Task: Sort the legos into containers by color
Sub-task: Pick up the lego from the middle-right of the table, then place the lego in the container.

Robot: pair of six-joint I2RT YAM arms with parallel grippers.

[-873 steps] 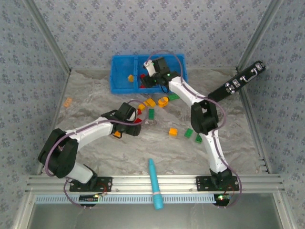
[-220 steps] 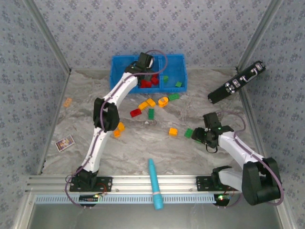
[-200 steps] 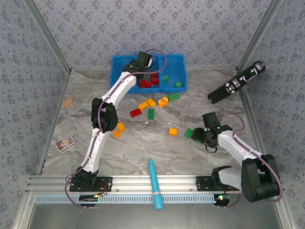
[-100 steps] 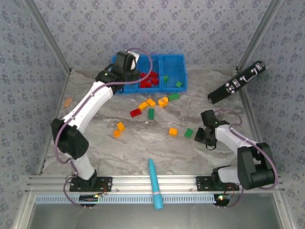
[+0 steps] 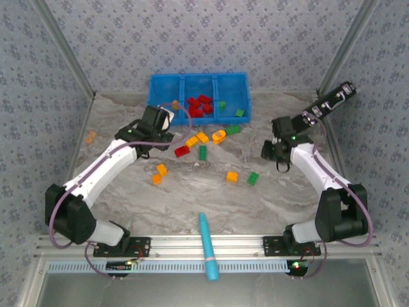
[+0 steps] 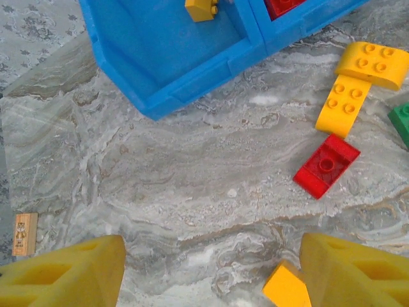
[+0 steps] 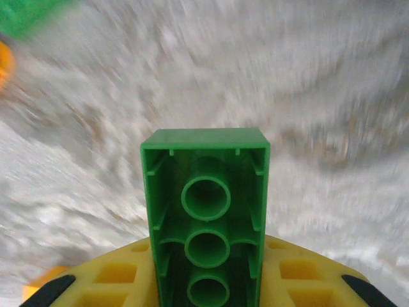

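While the right tool (image 5: 271, 151) hangs over the right side of the table (image 5: 192, 204), it is clamped on a green brick (image 7: 204, 211), hollow underside facing the wrist camera. Left tool (image 6: 212, 256) is spread wide with nothing between the fingers, above bare table just in front of the blue bin (image 5: 198, 77). Bin contents: orange brick (image 5: 175, 103) in the left compartment, red bricks (image 5: 199, 105) in the middle, two green bricks (image 5: 239, 112) in the right. Loose bricks (image 5: 202, 152), red, yellow, green and orange, lie on the table between the arms.
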